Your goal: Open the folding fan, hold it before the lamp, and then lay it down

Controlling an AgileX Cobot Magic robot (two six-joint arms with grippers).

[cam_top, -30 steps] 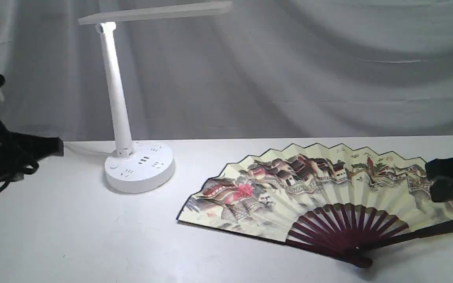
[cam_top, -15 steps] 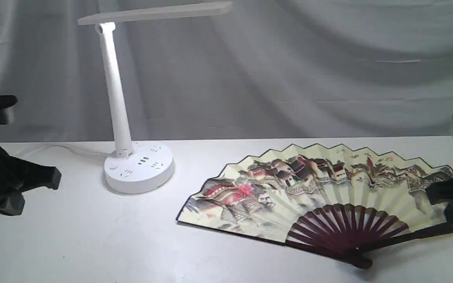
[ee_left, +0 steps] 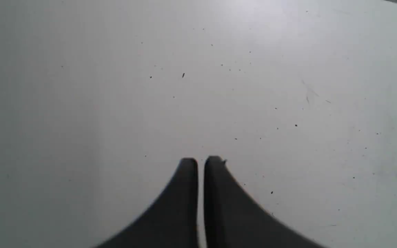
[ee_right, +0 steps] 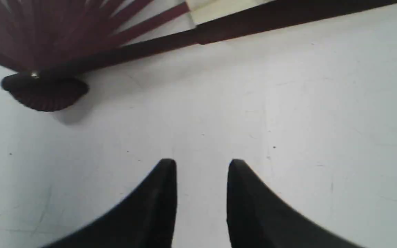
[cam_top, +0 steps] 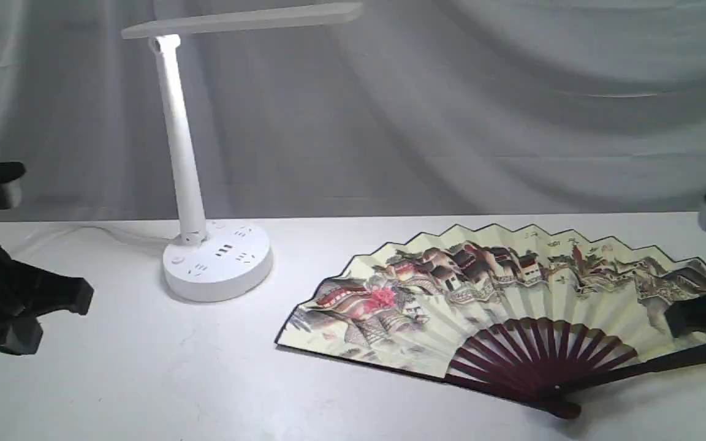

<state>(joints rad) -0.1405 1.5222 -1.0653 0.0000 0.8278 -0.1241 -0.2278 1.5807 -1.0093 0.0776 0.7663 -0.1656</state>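
Right gripper [ee_right: 202, 163] has backed off the folding fan [cam_top: 512, 288], half-open and empty; fan spreads left-right, pivot toward camera.

Light: soft, cool, from above; table [cam_top: 144, 380] bright, near washed out; lamp [cam_top: 184, 184] stem overexposed
Shadows: faint; thin one along the fan [cam_top: 500, 294] near edge; backdrop [cam_top: 512, 122] folds shaded grey
Glare: pale sheen on the table in the left wrist view
Focus: exterior view slightly soft; left gripper [ee_left: 201, 160] and right gripper [ee_right: 202, 162] black, blurred close to the lens; fan ribs smeared in the right wrist view
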